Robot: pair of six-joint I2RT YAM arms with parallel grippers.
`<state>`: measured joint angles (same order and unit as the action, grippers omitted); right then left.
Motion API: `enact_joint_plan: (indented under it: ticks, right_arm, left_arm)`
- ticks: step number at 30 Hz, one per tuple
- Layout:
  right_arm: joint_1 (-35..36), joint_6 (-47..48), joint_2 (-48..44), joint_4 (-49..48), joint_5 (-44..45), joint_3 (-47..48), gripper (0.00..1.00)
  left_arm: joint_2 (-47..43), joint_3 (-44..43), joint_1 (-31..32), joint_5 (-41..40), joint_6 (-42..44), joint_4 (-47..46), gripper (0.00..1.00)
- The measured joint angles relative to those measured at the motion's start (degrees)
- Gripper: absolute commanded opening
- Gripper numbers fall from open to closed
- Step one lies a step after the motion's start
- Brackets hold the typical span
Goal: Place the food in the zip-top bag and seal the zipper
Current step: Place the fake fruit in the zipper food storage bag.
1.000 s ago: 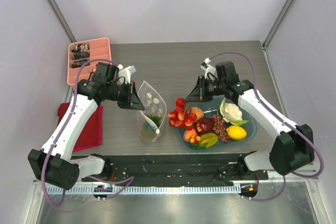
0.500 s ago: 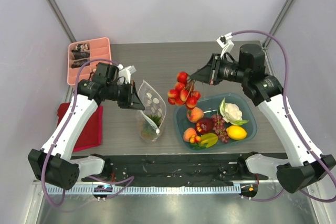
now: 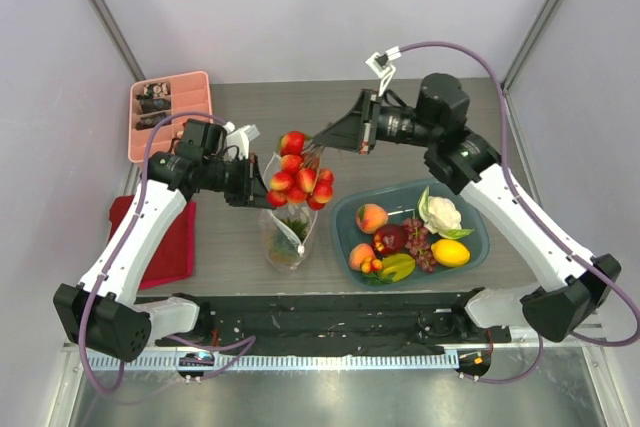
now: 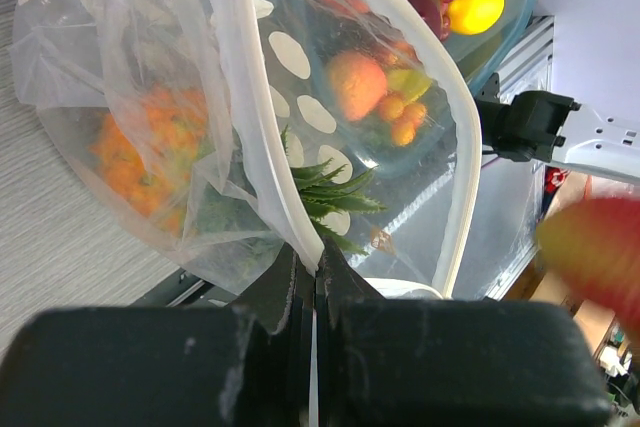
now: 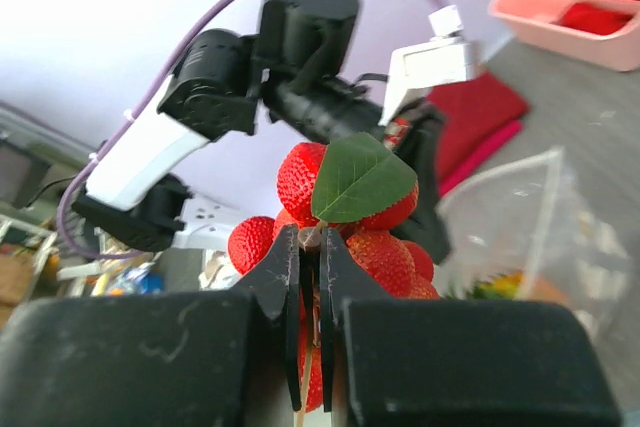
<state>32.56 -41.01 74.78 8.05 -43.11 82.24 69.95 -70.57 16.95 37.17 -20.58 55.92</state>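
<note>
My right gripper (image 3: 322, 137) (image 5: 310, 237) is shut on the stem of a bunch of red berries (image 3: 300, 179) (image 5: 345, 209) with a green leaf, held in the air right over the mouth of the dotted zip-top bag (image 3: 288, 217). My left gripper (image 3: 262, 194) (image 4: 312, 257) is shut on the bag's whitish zipper rim (image 4: 262, 137) and holds the mouth open. An orange pineapple (image 4: 140, 152) with green top lies inside the bag. Peach (image 3: 371, 217), apple (image 3: 390, 239), grapes (image 3: 418, 239), lemon (image 3: 451, 252) and cauliflower (image 3: 441, 213) sit on the teal plate (image 3: 478, 227).
A pink compartment tray (image 3: 170, 112) stands at the back left. A red cloth (image 3: 160, 242) lies at the left under my left arm. The teal plate sits just right of the bag. The table's near edge carries a black rail (image 3: 330, 322).
My right gripper has lifted the berry bunch off the plate and carried it left, from above the plate to above the bag's mouth. My left gripper and the bag have stayed put.
</note>
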Motion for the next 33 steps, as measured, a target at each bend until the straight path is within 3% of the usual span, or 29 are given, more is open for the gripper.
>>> enact_joint_plan:
  ticks: [8, 14, 22, 33]
  right_arm:
    - [3.7, -4.0, 2.9, -10.6, 0.4, -9.3, 0.01]
    - [2.5, -2.6, 5.2, -10.3, 1.7, -16.2, 0.01]
    - [0.3, 3.9, 6.1, -4.9, 9.2, -13.7, 0.01]
    - [6.3, 16.6, 5.2, 1.3, 16.3, -11.3, 0.01]
  left_arm:
    - [-0.3, 0.5, 0.0, 0.6, 0.0, -0.2, 0.00]
    - [-0.7, 0.6, -0.1, 1.5, 0.2, -0.2, 0.00]
    - [-1.4, 1.0, -0.1, 2.4, 1.3, -0.2, 0.00]
    - [-1.5, 1.0, -0.1, 3.7, 1.9, -0.1, 0.00]
